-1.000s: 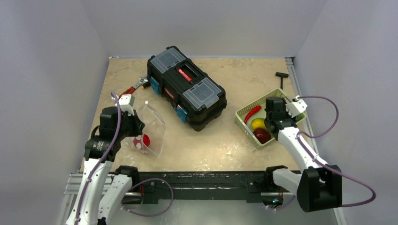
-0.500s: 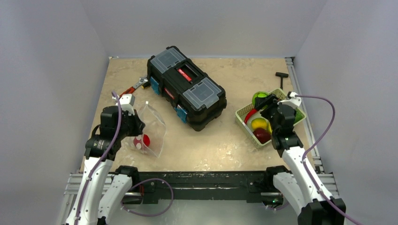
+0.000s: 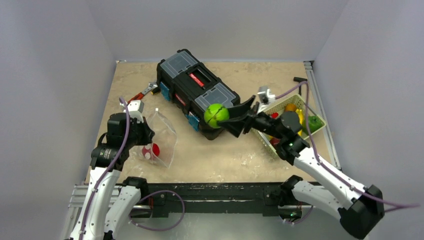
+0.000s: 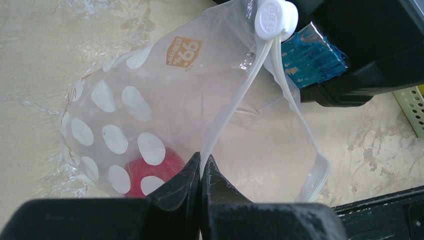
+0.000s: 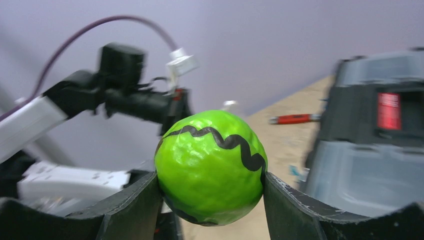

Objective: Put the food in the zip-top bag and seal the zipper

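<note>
My right gripper [image 3: 218, 115] is shut on a green round toy fruit [image 3: 216, 114] with a black wavy line, held in the air in front of the black toolbox; in the right wrist view the fruit [image 5: 210, 167] fills the gap between the fingers. At the left stands the dotted clear zip-top bag [image 3: 162, 137], its mouth held open. My left gripper [image 4: 201, 162] is shut on the mouth's zipper strip [image 4: 235, 105]. A red food piece [image 4: 150, 172] lies inside the bag. The white slider [image 4: 272, 17] sits at the strip's far end.
The black toolbox [image 3: 197, 92] stands mid-table between the bag and the pale green basket [image 3: 283, 102]. The basket holds yellow [image 3: 295, 107], green [image 3: 314, 122] and red [image 3: 274, 116] pieces. A red-handled wrench [image 3: 142, 94] lies behind the bag. A small black tool [image 3: 299, 79] lies far right.
My right gripper has lifted the green fruit out of the basket and swung it left to the front of the toolbox. The left gripper and bag have not moved.
</note>
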Robot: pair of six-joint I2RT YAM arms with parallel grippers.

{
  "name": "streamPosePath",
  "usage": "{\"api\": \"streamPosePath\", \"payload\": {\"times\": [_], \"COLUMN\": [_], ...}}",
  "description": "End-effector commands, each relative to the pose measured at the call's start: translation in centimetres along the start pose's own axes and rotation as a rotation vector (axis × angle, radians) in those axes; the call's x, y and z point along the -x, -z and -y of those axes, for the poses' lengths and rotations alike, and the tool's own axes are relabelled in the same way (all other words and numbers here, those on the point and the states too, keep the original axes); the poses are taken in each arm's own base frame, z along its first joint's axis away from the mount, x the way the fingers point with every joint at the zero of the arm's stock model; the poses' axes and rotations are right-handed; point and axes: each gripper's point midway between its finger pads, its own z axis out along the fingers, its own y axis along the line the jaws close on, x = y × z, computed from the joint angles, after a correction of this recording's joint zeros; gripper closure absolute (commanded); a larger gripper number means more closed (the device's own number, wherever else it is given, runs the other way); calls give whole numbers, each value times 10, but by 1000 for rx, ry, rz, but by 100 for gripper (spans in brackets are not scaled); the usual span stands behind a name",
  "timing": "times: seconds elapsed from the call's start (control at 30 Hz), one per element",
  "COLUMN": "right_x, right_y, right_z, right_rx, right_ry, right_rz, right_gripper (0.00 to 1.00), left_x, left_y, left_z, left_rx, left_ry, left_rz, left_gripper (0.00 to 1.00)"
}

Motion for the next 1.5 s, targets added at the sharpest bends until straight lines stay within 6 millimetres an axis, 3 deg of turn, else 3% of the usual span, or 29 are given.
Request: {"api": "streamPosePath", "payload": {"times": [0.0,0.3,0.47,0.63,0.7,0.83,1.3,1.47], "right_x": [-15,-90,-123,-138,-140,-146,-178,-171], "right_y": [-38,-118,-147,-167,-173,-178,-189,-196], "right_z": [-51,-90,-71,-53,-49,-50,-45,-49], "right_rx": [150,38,-134,-232,-256,-251,-267,-271], "right_ry": [102,116,133,183,191,185,226,225], "right_rz": [-66,-190,-235,-274,-284,-291,-418,-410], "right_gripper": [100,100,100,96,89,65,19,2], "left_x": [16,16,16,14,14,14,13,13], "left_y": [5,6,7,7,7,8,9,11], "left_z": [7,8,9,11,12,14,14,15], "left_rx": [-29,-31,-36,-50,-56,-69,-70,-73], "left_ry": [-11,-11,-13,-15,-16,-18,-16,-18], "left_rz": [57,63,64,58,55,54,51,62], "left_gripper": [100,100,100,100,100,100,100,100]}}
